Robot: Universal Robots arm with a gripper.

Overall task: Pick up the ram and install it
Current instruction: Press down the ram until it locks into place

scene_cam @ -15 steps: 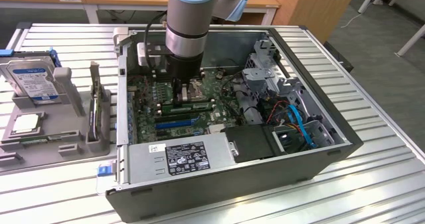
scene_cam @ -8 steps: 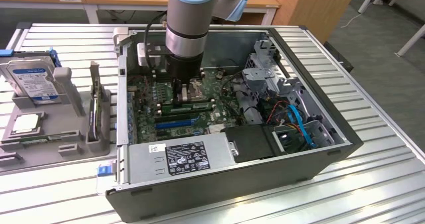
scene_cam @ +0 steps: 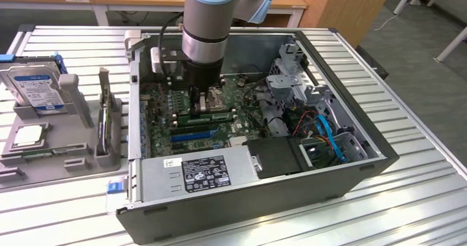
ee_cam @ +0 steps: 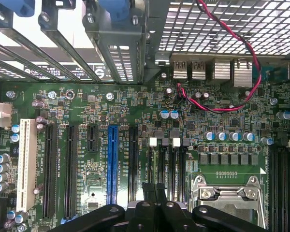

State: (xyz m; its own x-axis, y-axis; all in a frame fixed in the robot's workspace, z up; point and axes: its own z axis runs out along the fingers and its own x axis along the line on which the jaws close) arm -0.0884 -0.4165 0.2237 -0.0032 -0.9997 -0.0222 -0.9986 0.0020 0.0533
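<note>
Wrist view: the black two-fingered gripper (ee_cam: pixel 154 189) has its fingers pressed together with no gap and nothing held between them. It hangs just above the green motherboard (ee_cam: pixel 87 101) inside the open computer case. Just beyond the fingertips run narrow black memory slots with white end clips (ee_cam: pixel 165 159), one of which holds a green memory stick. Beside them sits the square silver processor socket with its metal frame (ee_cam: pixel 227 200). Across the board lie a long blue expansion slot (ee_cam: pixel 112 164), black ones on either side of it, and a white slot (ee_cam: pixel 25 164). Further off, a twisted red-and-black wire (ee_cam: pixel 222 109) loops past the silver rear ports (ee_cam: pixel 203 68) towards the perforated metal back wall (ee_cam: pixel 222 24). In the exterior view, the grey robot arm (scene_cam: pixel 208 22) reaches straight down into the dark grey tower case (scene_cam: pixel 321 191), which lies on its side on a ribbed metal table (scene_cam: pixel 408 202). The ram (scene_cam: pixel 109 127), a thin green stick, stands on edge in a grey moulded holder (scene_cam: pixel 44 172) outside the case at the exterior view's left, well apart from the gripper. A silver hard drive with a blue-white label (scene_cam: pixel 36 87) rests in the same holder.
</note>
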